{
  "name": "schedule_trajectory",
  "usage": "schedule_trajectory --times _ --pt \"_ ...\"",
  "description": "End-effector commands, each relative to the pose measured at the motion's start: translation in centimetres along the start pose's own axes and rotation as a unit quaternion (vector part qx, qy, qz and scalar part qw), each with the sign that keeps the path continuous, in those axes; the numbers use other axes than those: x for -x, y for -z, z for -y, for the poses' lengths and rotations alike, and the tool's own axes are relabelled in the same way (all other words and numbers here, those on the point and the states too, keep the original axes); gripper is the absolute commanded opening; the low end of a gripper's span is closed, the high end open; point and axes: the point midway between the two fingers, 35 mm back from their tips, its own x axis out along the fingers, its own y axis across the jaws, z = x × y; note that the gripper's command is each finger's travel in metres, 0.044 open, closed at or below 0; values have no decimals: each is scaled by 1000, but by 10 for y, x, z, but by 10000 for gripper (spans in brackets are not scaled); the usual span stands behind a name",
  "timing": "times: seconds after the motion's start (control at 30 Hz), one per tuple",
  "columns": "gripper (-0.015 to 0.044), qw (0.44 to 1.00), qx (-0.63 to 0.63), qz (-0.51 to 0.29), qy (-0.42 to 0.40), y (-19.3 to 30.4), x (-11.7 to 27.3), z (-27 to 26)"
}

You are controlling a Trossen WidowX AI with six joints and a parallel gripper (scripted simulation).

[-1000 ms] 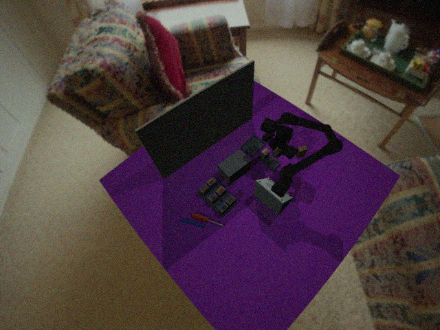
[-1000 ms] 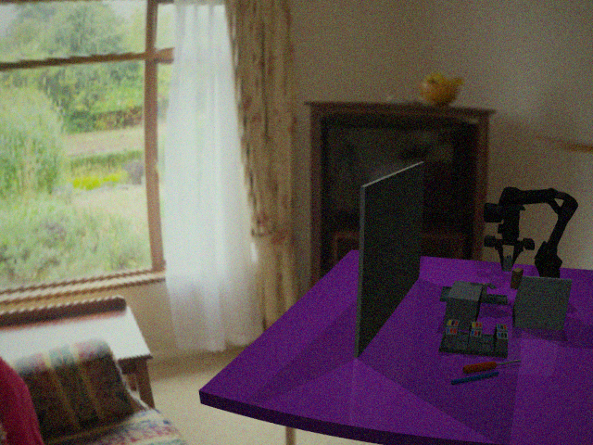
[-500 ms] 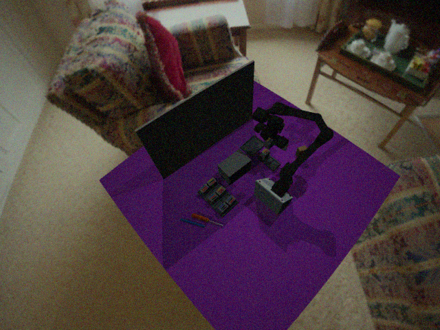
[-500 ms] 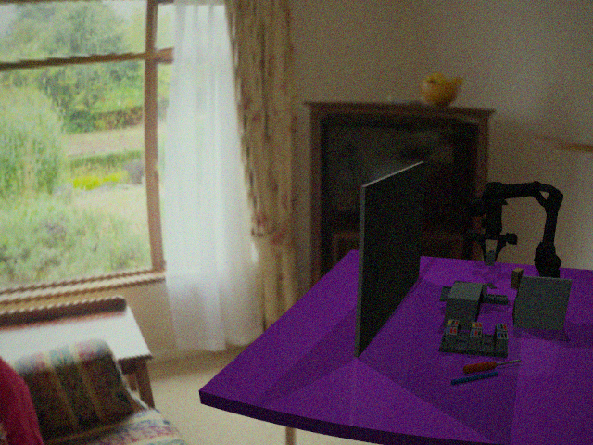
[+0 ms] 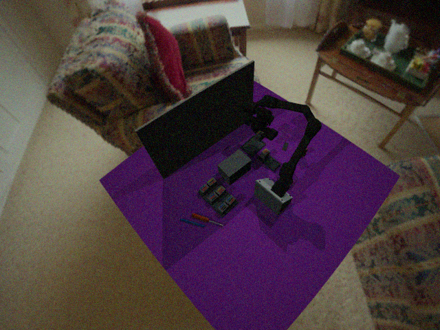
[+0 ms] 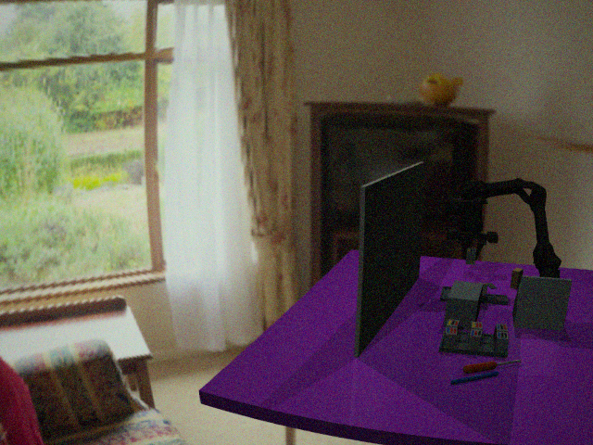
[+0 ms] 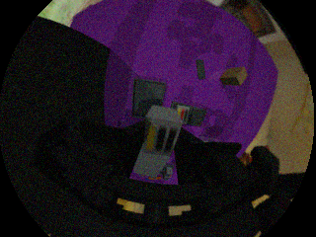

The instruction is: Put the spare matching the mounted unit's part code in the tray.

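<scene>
My gripper is shut on a grey unit with a yellow and dark striped side, held in the air. The dark square tray is on the table; in the wrist view it lies just beyond the held unit, a little to its left. A unit with a red and yellow striped label stands at one end of a dark base. Part codes are too small to read, and which unit is the mounted one cannot be told.
A grey box, a rack of labelled blocks, an upright grey panel, a large dark screen, a screwdriver, a blue stick and a wooden block are present.
</scene>
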Motion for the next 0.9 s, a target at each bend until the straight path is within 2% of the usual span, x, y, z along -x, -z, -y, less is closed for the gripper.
schedule_trajectory --times 0.0,0.2,0.87 --pt "0 1000 -2 3 -4 -3 -2 -21" --pt "0 1000 -1 6 -4 -4 -7 -46" --pt "0 1000 -2 4 -4 -2 -21 -49"
